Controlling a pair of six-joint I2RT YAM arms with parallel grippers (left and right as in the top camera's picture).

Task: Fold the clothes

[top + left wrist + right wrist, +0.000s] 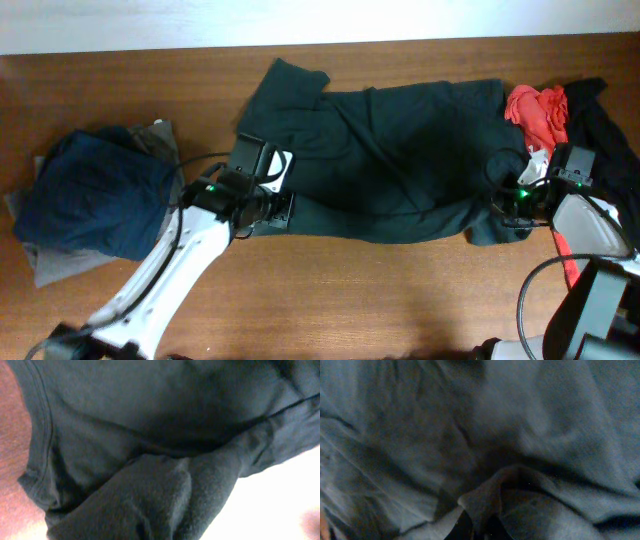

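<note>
Sprawling across the middle of the brown wooden desk (400, 290), the large dark green fabric shirt (400, 165) lay mostly flat, with a sleeve jutting toward the far edge at its left and soft creases running over its body. Its near hem ran unevenly from lower left to lower right.

The left end effector (272, 212) sat at the shirt's near left edge, and the right end effector (512, 218) at its near right corner. Both were closed and clamped on the shirt's cloth. In the left wrist view the green fabric (150, 420) filled most of the picture, a stitched hem curved down the left side and a thick fold bunched up toward the lens, hiding the fingers. In the right wrist view the same fabric (520, 425) looked blurred and rumpled, with a small peak of cloth pinched at the bottom centre.

Left of the shirt and apart from it, a crumpled navy blue garment (95, 195) rested on top of folded grey shorts (150, 135). At the right end, a bunched red shirt (540, 110) touched the green shirt's far right corner, and a black garment (600, 130) lay just beyond it.
</note>
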